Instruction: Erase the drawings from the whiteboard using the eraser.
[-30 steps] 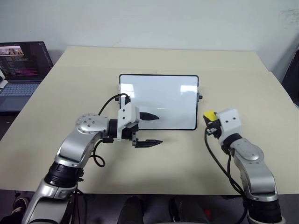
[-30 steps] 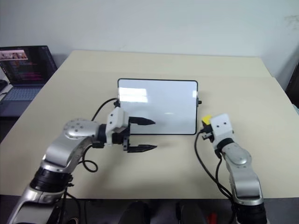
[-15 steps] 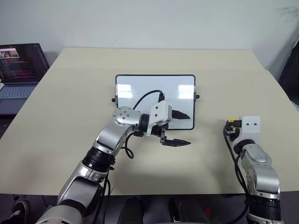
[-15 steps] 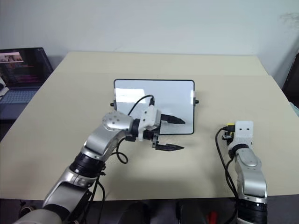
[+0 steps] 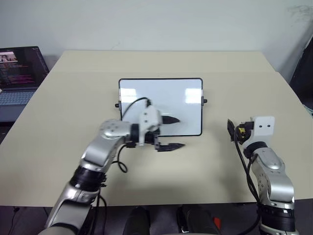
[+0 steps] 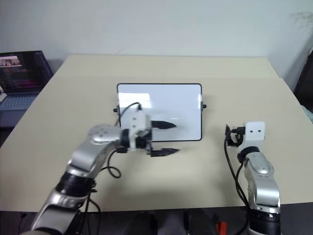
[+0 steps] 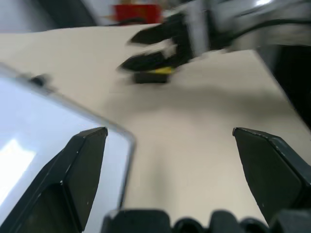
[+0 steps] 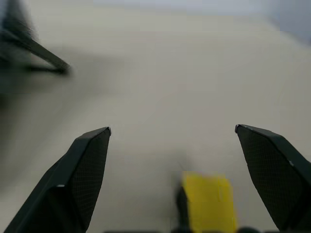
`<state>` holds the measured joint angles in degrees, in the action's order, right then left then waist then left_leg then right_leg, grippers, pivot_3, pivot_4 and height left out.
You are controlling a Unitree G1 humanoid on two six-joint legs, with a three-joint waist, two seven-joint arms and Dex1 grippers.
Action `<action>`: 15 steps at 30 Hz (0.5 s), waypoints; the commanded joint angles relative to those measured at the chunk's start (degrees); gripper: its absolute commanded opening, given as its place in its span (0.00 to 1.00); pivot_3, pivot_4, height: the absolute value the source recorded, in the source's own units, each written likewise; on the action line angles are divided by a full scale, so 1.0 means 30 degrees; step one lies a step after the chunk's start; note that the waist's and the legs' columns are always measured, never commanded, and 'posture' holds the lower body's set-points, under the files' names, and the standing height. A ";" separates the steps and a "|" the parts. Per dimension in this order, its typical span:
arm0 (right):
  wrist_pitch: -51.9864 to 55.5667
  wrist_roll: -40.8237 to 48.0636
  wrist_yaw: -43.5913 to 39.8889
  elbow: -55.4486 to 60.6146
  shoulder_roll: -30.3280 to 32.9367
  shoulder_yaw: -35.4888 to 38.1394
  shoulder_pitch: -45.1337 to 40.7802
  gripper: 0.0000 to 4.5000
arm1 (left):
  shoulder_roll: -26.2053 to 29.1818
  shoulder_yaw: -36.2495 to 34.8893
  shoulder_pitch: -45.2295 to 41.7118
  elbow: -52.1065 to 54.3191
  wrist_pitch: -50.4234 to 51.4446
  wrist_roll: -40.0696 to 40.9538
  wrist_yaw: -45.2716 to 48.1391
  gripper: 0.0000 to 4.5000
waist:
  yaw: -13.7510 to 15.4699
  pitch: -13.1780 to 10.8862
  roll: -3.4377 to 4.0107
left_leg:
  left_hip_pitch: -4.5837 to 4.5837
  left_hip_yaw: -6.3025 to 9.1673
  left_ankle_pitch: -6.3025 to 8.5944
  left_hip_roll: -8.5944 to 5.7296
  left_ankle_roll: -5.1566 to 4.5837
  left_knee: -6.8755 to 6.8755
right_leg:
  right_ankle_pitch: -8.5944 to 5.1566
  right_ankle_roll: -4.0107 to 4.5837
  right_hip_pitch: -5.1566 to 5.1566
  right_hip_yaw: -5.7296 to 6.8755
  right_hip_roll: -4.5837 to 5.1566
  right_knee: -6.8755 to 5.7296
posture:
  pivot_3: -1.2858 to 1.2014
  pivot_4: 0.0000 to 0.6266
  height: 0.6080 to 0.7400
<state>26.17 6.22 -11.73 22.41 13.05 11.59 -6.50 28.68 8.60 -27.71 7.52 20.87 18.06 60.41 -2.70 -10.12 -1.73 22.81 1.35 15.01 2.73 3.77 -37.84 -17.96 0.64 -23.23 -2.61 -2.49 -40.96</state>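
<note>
The whiteboard [image 5: 146, 98] stands upright mid-table, black-framed. Its visible surface is plain white, and the drawings are out of view. My left gripper [image 5: 181, 132] hovers open before the board's lower right corner, one finger in front of the board and the other past its lower edge. My right gripper [image 5: 234, 131] stands open to the right of the board, pointing across the table. The yellow eraser [image 8: 209, 201] lies low between its spread fingers, touched by neither. The left wrist view shows the same eraser [image 7: 154, 74] on the table beneath those fingers.
An open laptop [image 5: 19, 73] sits off the table's far left. The beige table [image 5: 161, 181] stretches bare in front of the board and behind it. Its right edge runs close beyond my right arm.
My right gripper, shut on the eraser beside the board's right edge a second ago, has drawn off to the right and opened. My left gripper swung right, then came back a little.
</note>
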 commanded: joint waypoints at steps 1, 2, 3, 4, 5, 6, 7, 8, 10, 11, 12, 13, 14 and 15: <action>-0.0708 0.1113 -0.1544 0.2938 0.0251 -0.1389 0.1261 0.99 | -0.0409 -0.2420 0.1411 0.2299 0.1282 0.1144 -0.2797 1.00 | 0.0116 0.0003 -0.0004 | 0.0006 0.0001 0.0000 -0.0003 0.0000 -0.0006 | -0.0003 -0.0005 0.0001 0.0025 0.0000 0.0004 | 0.52 0.24 1.00; -0.0684 0.1361 -0.1800 0.3621 0.0161 -0.1916 0.1854 0.99 | -0.0643 -0.3087 0.2161 0.2921 0.1606 0.1370 -0.3729 1.00 | 0.0158 0.0007 -0.0002 | 0.0008 0.0004 0.0000 -0.0001 0.0001 -0.0009 | -0.0004 -0.0008 0.0005 0.0025 0.0001 0.0006 | 0.52 0.24 1.00; -0.0709 0.1595 -0.2075 0.4146 0.0106 -0.2408 0.2432 0.99 | -0.0908 -0.3586 0.2900 0.3524 0.1762 0.1442 -0.4602 1.00 | 0.0221 0.0006 -0.0003 | 0.0007 0.0009 0.0000 0.0002 0.0000 -0.0004 | -0.0005 -0.0008 0.0010 0.0019 0.0009 0.0016 | 0.52 0.24 1.00; -0.0732 0.1752 -0.2213 0.4383 0.0089 -0.2635 0.2758 0.99 | -0.1086 -0.3789 0.3322 0.3929 0.1836 0.1448 -0.5127 1.00 | 0.0267 0.0005 -0.0003 | 0.0012 0.0024 0.0002 0.0017 0.0001 -0.0006 | -0.0005 -0.0008 0.0010 0.0018 0.0021 0.0020 | 0.52 0.24 1.00; -0.1402 0.1162 -0.1966 0.4488 0.0039 -0.3042 0.3399 0.99 | -0.1460 -0.4131 0.4428 0.4757 0.1716 0.1269 -0.6032 1.00 | 0.0286 0.0006 -0.0003 | 0.0013 0.0023 0.0001 0.0020 0.0002 -0.0012 | -0.0005 -0.0007 0.0010 0.0015 0.0035 0.0018 | 0.52 0.24 1.00; -0.1913 0.0701 -0.1743 0.4536 0.0026 -0.3324 0.3838 0.99 | -0.1681 -0.4337 0.5205 0.5350 0.1637 0.1177 -0.6682 1.00 | 0.0286 0.0006 -0.0002 | 0.0012 0.0022 0.0000 0.0020 0.0003 -0.0019 | -0.0006 -0.0012 0.0009 0.0013 0.0069 0.0009 | 0.52 0.24 1.00; -0.2682 0.0244 -0.1348 0.4453 -0.0177 -0.3533 0.4417 0.99 | -0.2079 -0.4791 0.6231 0.6108 0.1667 0.1178 -0.7587 1.00 | 0.0293 0.0008 -0.0006 | 0.0005 0.0019 0.0000 0.0012 0.0003 -0.0022 | -0.0016 -0.0029 0.0016 -0.0004 0.0115 0.0006 | 0.52 0.24 1.00; -0.3578 0.0025 -0.1147 0.3960 -0.0226 -0.3230 0.4726 0.99 | -0.2703 -0.4850 0.6866 0.6702 0.1512 0.0792 -0.8798 1.00 | 0.0296 0.0013 -0.0016 | 0.0002 0.0015 0.0000 -0.0007 0.0004 -0.0028 | -0.0043 -0.0084 0.0024 -0.0014 0.0141 0.0008 | 0.52 0.24 1.00; -0.4979 0.0241 -0.1225 0.3107 -0.0428 -0.2825 0.5238 0.99 | -0.3668 -0.4928 0.7994 0.7546 0.0644 -0.0476 -1.0936 1.00 | 0.0322 0.0015 -0.0023 | -0.0002 0.0009 0.0000 -0.0039 0.0004 -0.0042 | -0.0039 -0.0104 0.0037 -0.0022 0.0187 0.0014 | 0.52 0.24 1.00; -0.5605 0.0238 -0.1221 0.2894 -0.0635 -0.3018 0.5708 0.99 | -0.4340 -0.5441 0.8637 0.7975 0.0487 -0.0702 -1.2088 1.00 | 0.0336 0.0026 -0.0042 | -0.0005 0.0006 -0.0001 -0.0048 0.0004 -0.0050 | -0.0032 -0.0118 0.0045 -0.0024 0.0193 0.0015 | 0.52 0.24 1.00; -0.5850 0.0574 -0.1422 0.2725 -0.0753 -0.3071 0.5969 0.99 | -0.4825 -0.5671 0.9010 0.8271 0.0344 -0.1138 -1.3109 1.00 | 0.0349 0.0034 -0.0051 | -0.0007 0.0012 -0.0001 -0.0048 0.0003 -0.0050 | -0.0025 -0.0129 0.0045 -0.0021 0.0192 0.0018 | 0.52 0.24 1.00; -0.5998 0.0862 -0.1680 0.2616 -0.0783 -0.3153 0.6183 0.99 | -0.5070 -0.5722 0.9330 0.8434 0.0007 -0.1816 -1.3910 1.00 | 0.0352 0.0035 -0.0054 | -0.0020 0.0017 -0.0001 -0.0043 0.0003 -0.0046 | -0.0025 -0.0130 0.0059 -0.0016 0.0191 0.0014 | 0.52 0.24 1.00; -0.6576 0.0790 -0.1942 0.2558 -0.0733 -0.3356 0.6561 0.99 | -0.5206 -0.5820 0.9936 0.8520 -0.0658 -0.2640 -1.4557 1.00 | 0.0350 0.0035 -0.0054 | -0.0035 0.0023 -0.0001 -0.0031 0.0003 -0.0043 | -0.0027 -0.0130 0.0069 -0.0006 0.0180 0.0012 | 0.52 0.24 1.00; -0.6905 0.1011 -0.2360 0.2407 -0.0583 -0.3366 0.6781 0.99 | -0.5360 -0.5777 1.0351 0.8520 -0.1056 -0.3269 -1.5142 1.00 | 0.0341 0.0035 -0.0053 | -0.0041 0.0020 -0.0001 -0.0032 0.0003 -0.0040 | -0.0027 -0.0130 0.0070 0.0003 0.0174 0.0004 | 0.52 0.24 1.00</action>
<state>8.53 8.04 -17.34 28.72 10.91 1.39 13.38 13.03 -7.78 2.54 30.09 20.77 11.37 18.20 -1.68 -10.01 -1.89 22.61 1.41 15.01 2.65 3.78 -37.92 -18.05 0.25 -22.99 -2.65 -1.99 -40.95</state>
